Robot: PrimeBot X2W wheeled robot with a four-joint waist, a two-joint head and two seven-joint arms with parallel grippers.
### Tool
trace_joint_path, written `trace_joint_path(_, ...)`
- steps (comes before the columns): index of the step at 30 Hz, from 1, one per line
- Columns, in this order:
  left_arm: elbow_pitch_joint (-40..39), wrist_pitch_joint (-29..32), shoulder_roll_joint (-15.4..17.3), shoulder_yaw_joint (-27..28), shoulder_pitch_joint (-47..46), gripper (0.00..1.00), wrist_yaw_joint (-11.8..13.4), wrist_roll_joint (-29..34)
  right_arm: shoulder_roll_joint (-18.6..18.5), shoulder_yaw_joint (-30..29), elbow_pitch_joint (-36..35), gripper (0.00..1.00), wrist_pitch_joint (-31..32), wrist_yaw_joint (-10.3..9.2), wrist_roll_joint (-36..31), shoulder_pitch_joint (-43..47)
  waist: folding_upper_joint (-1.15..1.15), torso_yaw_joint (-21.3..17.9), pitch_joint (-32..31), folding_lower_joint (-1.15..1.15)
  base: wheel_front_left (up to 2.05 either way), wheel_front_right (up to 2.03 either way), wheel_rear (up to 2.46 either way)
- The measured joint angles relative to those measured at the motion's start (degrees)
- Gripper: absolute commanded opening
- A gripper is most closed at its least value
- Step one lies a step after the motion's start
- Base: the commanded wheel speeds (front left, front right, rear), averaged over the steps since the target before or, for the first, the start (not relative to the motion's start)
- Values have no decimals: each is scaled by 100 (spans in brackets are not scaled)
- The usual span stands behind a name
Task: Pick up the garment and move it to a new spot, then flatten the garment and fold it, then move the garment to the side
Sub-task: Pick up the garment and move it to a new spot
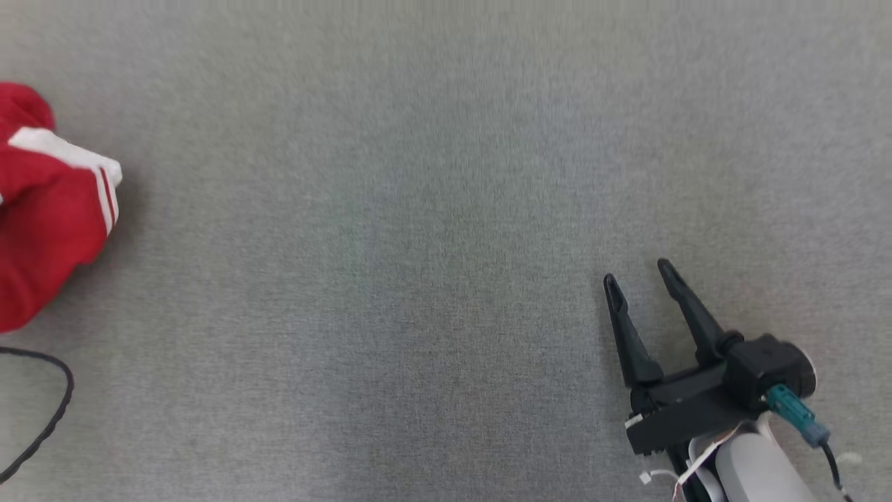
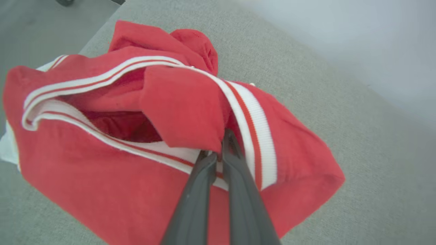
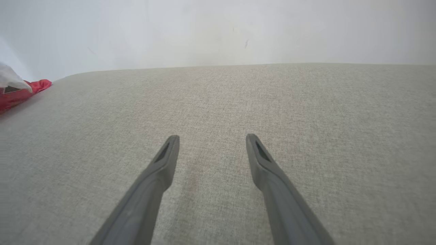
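Note:
The garment (image 2: 102, 177) is a crumpled red piece with white striped ribbed bands. It lies at the left edge of the grey surface in the head view (image 1: 49, 223), and a sliver of the garment (image 3: 20, 93) shows at the far left of the right wrist view. My left gripper (image 2: 221, 149) has its fingers pressed together on a red fold beside the white band. My right gripper (image 1: 637, 275) hovers open over bare fabric at the lower right, nothing between its fingers (image 3: 167, 153).
A grey fabric-covered surface (image 1: 432, 244) stretches across the middle. A black cable (image 1: 56, 404) loops at the lower left. A pale wall (image 3: 218, 30) rises behind the surface's far edge. The surface's edge with floor beyond (image 2: 41, 30) lies near the garment.

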Motion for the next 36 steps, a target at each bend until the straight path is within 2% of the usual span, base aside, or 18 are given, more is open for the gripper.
trace_joint_path(9, -387, -57, -85, -421, -315, 0, -322, -26, 162, -172, 97, 100, -13, 0, 124, 497, 0, 12, -869, -1, 0, 0, 0)
trace_joint_path(13, -519, -126, -400, -904, -544, 0, -530, -51, 176, -369, 69, 100, -13, 0, 138, 912, -1, -68, -1440, -1, 0, 0, 0)
trace_joint_path(17, -542, -222, -847, -1295, -610, 0, -677, -131, 177, -399, 38, 100, -14, 0, 136, 1167, -1, -207, -1846, -2, 0, 0, 0)
trace_joint_path(23, -621, -367, -1438, -1777, -626, 0, -890, -319, 166, -393, -58, 100, -5, 0, 138, 1257, -1, -663, -2195, -1, 0, 0, 0)
trace_joint_path(29, -732, -438, -1641, -2186, -507, 0, -1018, -332, 174, -350, -145, 100, 52, 0, 140, 1281, -1, -1279, -2340, -1, 0, 0, 0)
trace_joint_path(36, -464, -1124, -1903, -2452, 91, 0, -1001, -422, 197, -361, -169, 100, 73, 0, 183, 1330, -1, -1956, -2364, -1, 0, 0, 0)
